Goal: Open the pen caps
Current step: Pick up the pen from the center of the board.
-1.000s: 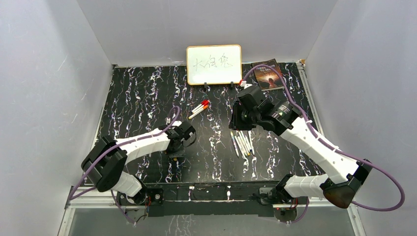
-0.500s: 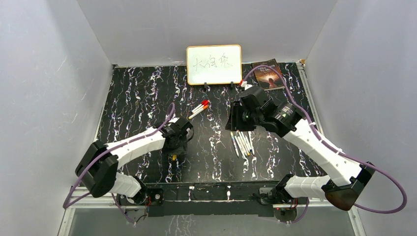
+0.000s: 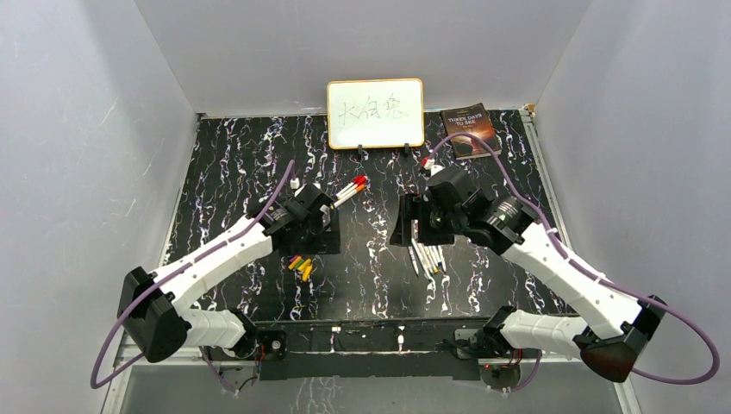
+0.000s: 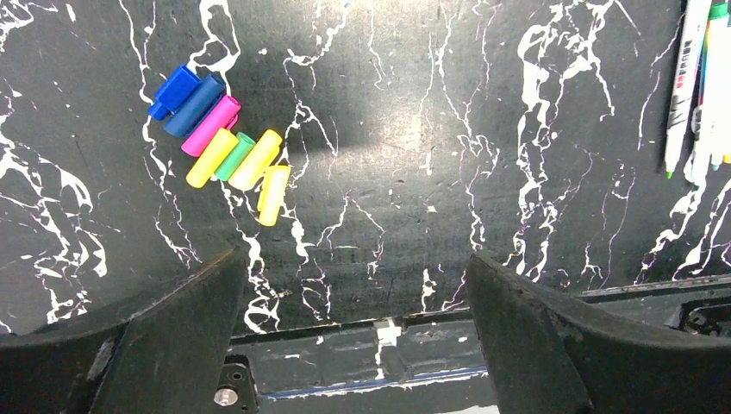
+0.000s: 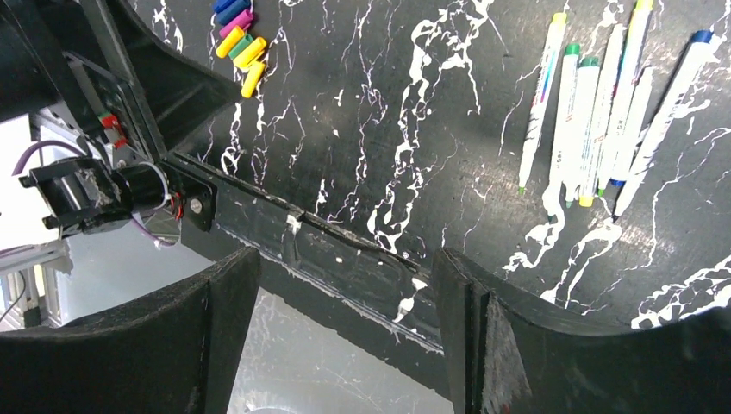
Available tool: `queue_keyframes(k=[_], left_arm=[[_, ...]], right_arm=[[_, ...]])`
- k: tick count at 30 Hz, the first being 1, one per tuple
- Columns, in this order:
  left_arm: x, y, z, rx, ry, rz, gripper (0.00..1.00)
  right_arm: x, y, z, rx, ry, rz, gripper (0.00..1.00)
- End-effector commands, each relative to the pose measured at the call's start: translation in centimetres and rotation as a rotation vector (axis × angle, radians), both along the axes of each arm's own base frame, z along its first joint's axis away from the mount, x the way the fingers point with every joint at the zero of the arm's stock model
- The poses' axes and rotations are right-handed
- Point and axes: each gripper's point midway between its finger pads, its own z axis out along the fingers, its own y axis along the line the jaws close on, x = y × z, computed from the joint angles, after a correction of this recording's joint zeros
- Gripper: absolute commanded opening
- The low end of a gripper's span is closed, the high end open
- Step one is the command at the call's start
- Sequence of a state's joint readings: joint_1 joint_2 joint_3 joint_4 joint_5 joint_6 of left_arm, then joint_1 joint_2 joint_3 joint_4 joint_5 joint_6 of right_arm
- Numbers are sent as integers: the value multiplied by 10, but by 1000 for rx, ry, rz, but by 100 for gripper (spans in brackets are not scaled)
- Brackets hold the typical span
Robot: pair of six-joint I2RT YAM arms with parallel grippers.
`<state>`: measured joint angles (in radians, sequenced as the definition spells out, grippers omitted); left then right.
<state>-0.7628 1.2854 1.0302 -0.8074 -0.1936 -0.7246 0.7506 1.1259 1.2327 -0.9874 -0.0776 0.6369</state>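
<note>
Well beyond left jaws, pen caps (image 4: pixel 226 155)

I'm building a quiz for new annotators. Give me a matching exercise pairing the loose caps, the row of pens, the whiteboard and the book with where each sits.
1 loose caps
2 row of pens
3 whiteboard
4 book

A far right corner, lying flat
B left of centre, towards the near edge
C far edge, middle, standing up
D right of centre

Pairs: 1-B, 2-D, 3-C, 4-A
</note>
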Motion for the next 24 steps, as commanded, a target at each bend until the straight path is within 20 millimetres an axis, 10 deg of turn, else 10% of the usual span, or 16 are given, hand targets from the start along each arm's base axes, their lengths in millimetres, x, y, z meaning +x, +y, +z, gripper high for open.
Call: queue_keyframes(k=[1,7,24], left_arm=[[-1,3,14,22,-10,-48,98],[8,-13,10,-18,-13,-41,98],[-29,-6,22,-221,-28,22,98]], right_arm=[[-6,5,15,110,-44,12,73],[-13,6,1,136,-23,15,98],[16,22,-37,64,41,-56,98]])
